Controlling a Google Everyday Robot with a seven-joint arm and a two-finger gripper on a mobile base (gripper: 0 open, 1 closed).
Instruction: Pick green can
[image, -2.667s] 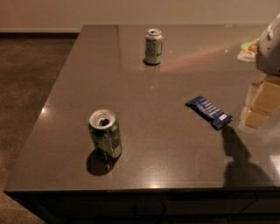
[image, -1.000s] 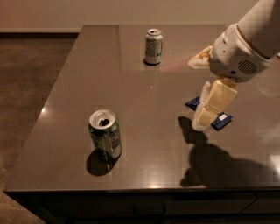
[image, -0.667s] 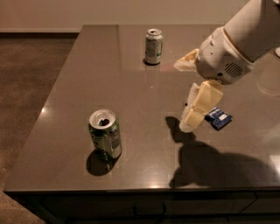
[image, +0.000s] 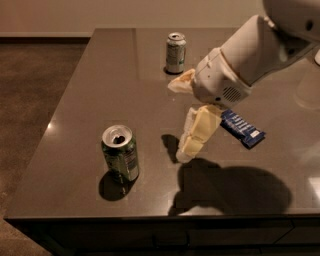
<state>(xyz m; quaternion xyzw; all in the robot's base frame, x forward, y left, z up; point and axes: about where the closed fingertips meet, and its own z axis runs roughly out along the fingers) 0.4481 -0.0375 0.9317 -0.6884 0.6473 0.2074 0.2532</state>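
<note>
Nearest, in the lower left of the frame, a dark green aluminium drink can with a white label patch and an opened silver top stands upright on the glossy dark brown surface. It has not moved, and nothing touches it.

To its right, at the centre of the frame, hangs the robot's cream two-finger tool on a white arm that enters from the upper right. Its fingers are spread wide apart and hold nothing; the lower finger points down toward the surface. A few seconds ago the tool sat at the right edge of the frame. It has since swept left, past the flat blue snack packet, which now lies just right of it. The tool is near the green can but apart from it, so the reach looks well under way and the grasp not yet begun.

Farthest, at upper centre, a paler silver-white can stands unmoved.
</note>
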